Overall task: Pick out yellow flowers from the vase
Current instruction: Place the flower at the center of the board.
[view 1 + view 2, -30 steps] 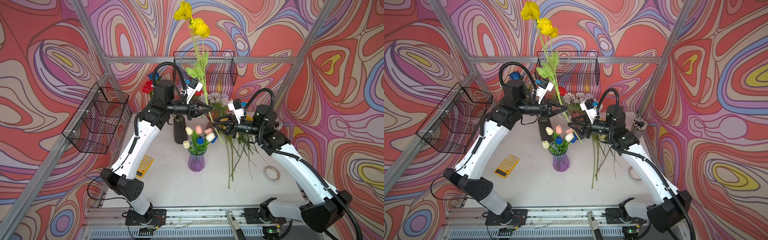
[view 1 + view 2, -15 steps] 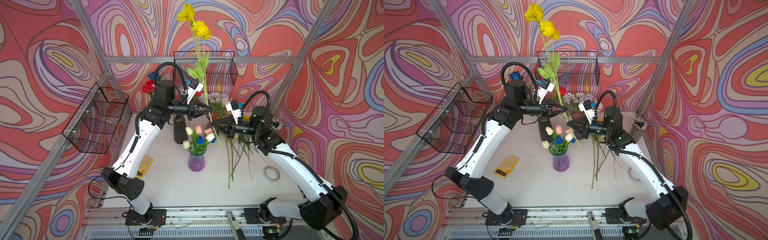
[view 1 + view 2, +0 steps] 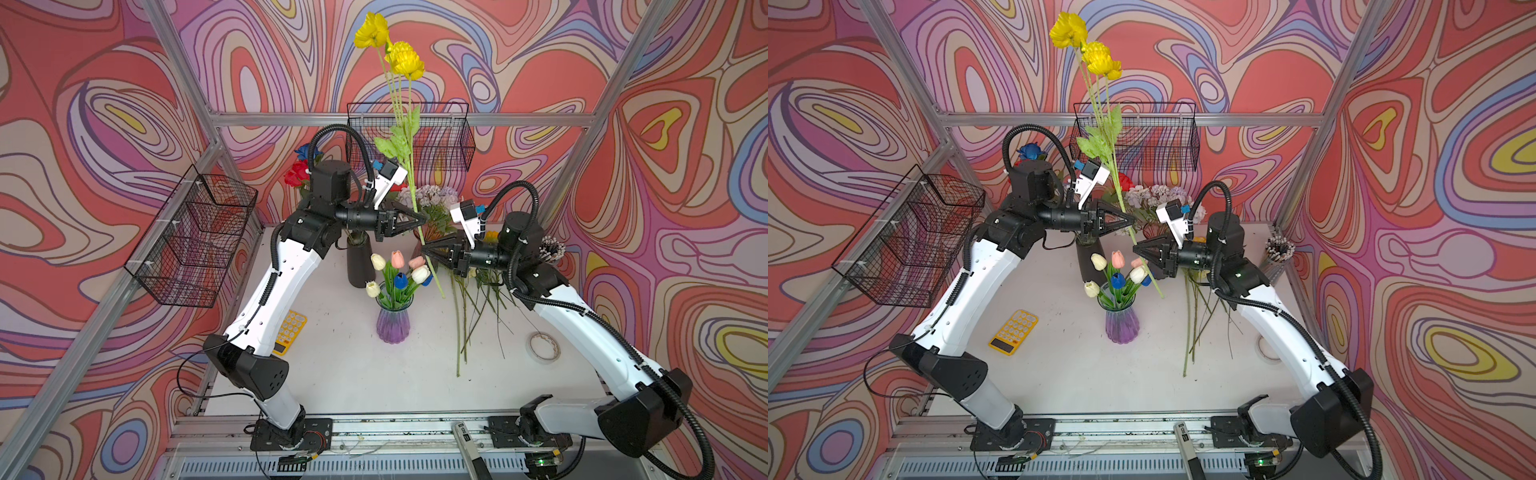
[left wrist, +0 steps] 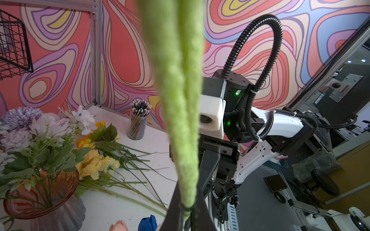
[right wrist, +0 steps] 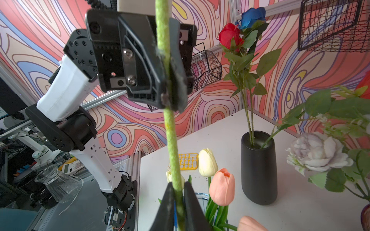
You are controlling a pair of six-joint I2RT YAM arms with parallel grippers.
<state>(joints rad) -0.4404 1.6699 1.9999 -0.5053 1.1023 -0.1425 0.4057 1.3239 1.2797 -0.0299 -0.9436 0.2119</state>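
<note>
In view are 3 vases (image 3: 392,322), 2 wire baskets (image 3: 195,237), 1 yellow calculator (image 3: 291,332), 1 tape roll (image 3: 544,348) and 1 pencil cup (image 4: 138,126).

The stem of the yellow flowers (image 5: 171,140), pinched in the right gripper (image 5: 178,187) and, further along, in the left gripper (image 5: 169,94), looks fuzzy and flocked, a matt pale green, while the pincers' fingers (image 5: 165,212) are dull black plastic with scuffed, slightly rough faces. Just beside the right pincer the tulips (image 5: 222,187) look smooth and waxy; beyond them a matt black vase (image 5: 259,170) stands on the smooth white table (image 5: 220,130), and below both pincers the purple vase (image 3: 392,326) is ribbed, glossy glass.
</note>
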